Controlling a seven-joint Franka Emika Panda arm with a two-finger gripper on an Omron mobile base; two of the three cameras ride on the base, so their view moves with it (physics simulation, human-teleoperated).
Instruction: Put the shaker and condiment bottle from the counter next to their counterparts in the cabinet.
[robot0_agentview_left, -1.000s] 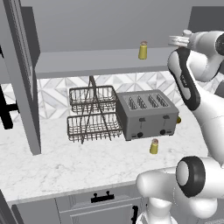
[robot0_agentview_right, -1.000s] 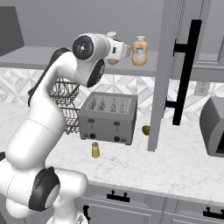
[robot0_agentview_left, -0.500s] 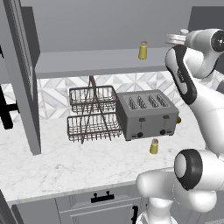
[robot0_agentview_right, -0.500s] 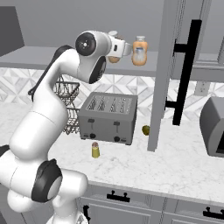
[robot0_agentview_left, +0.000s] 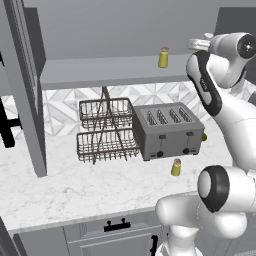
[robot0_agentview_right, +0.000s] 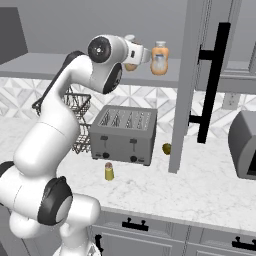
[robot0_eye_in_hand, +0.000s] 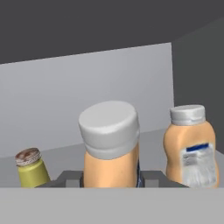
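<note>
In the hand view my gripper is shut on the condiment bottle, an orange bottle with a light grey cap, held upright inside the cabinet. To its right on the shelf stands the pear-shaped orange counterpart; to its left stands the small yellow counterpart shaker. From the right base the gripper sits just left of the pear-shaped bottle. The shaker stands on the counter in front of the toaster. Whether the held bottle rests on the shelf is hidden.
A grey toaster and a wire dish rack stand under the shelf. A small olive object lies by the open cabinet door. A grey appliance sits at the right of the counter.
The arm's upper joints have shifted slightly. The gripper stays at the shelf with the bottle in it.
</note>
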